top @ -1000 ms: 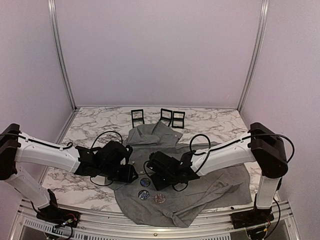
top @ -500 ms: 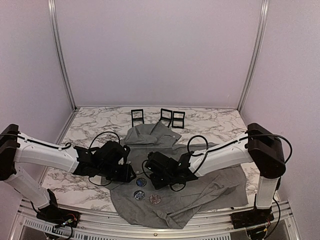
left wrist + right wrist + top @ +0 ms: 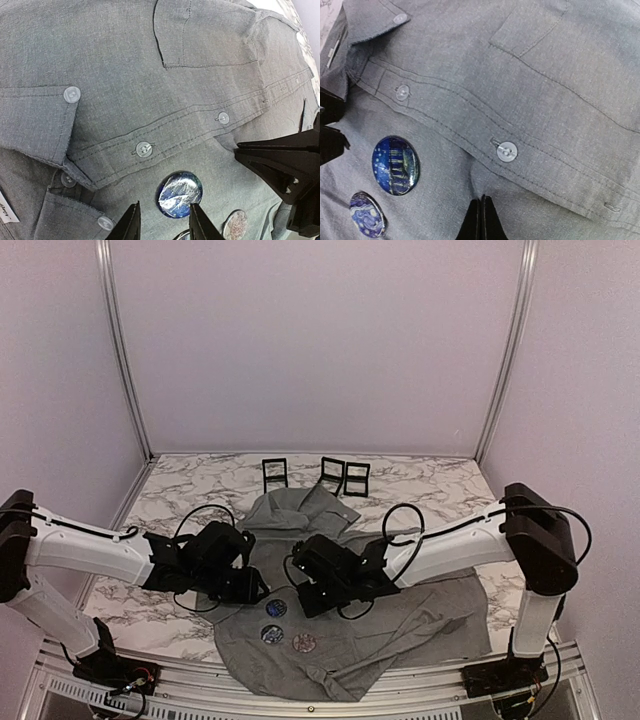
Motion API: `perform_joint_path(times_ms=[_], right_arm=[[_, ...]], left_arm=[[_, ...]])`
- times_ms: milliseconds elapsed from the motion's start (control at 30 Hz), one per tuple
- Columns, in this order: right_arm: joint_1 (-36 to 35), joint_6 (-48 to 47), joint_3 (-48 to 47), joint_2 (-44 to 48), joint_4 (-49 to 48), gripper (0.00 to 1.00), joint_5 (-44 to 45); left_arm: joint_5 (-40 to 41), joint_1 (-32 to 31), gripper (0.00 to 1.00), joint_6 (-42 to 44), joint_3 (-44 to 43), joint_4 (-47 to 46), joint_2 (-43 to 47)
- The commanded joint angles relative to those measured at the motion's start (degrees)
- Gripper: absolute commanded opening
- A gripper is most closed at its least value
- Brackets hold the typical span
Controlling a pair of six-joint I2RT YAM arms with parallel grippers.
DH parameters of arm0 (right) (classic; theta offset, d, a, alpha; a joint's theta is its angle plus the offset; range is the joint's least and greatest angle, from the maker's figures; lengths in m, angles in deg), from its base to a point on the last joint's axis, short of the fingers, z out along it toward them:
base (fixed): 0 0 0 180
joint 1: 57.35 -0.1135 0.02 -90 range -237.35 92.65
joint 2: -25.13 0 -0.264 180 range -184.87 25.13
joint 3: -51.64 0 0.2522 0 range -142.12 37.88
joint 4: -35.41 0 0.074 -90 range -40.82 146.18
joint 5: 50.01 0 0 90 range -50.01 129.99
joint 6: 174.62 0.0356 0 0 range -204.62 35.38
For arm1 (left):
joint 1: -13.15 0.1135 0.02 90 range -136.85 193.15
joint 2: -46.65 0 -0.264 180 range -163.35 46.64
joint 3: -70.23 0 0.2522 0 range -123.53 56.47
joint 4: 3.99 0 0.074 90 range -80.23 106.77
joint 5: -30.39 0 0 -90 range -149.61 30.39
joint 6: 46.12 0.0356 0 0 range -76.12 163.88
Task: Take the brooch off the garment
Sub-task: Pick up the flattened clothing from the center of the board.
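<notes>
Blue brooch (image 3: 179,194) between spread left pincer (image 3: 162,221) tips, garment (image 3: 125,60) placket just above

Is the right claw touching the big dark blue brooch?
Apart. The right wrist view shows it plainly: the shut right claw sits on its own, with a bare stretch of grey shirt between it and the dark blue brooch.

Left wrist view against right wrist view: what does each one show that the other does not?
Only left wrist: pale pinkish round brooch, and the left gripper open astride the glossy dark-blue round brooch. Only right wrist: swirl-patterned blue round brooch, seen plainly. Both: grey button-up shirt, its chest pocket, that dark-blue brooch.
</notes>
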Motion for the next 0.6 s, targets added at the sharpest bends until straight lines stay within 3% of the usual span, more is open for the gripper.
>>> perform_joint_path(times_ms=[0, 567], right_arm=[[1.25, 0.88, -0.72, 5.22, -1.83, 0.0, -4.13], [5.18, 0.22, -4.54, 11.32, -5.58, 0.0, -5.91]], left_arm=[[-1.08, 0.48, 0.34, -0.34, 0.81, -0.37, 2.19], [-2.53, 0.79, 0.41, -2.48, -7.22, -0.39, 3.52]])
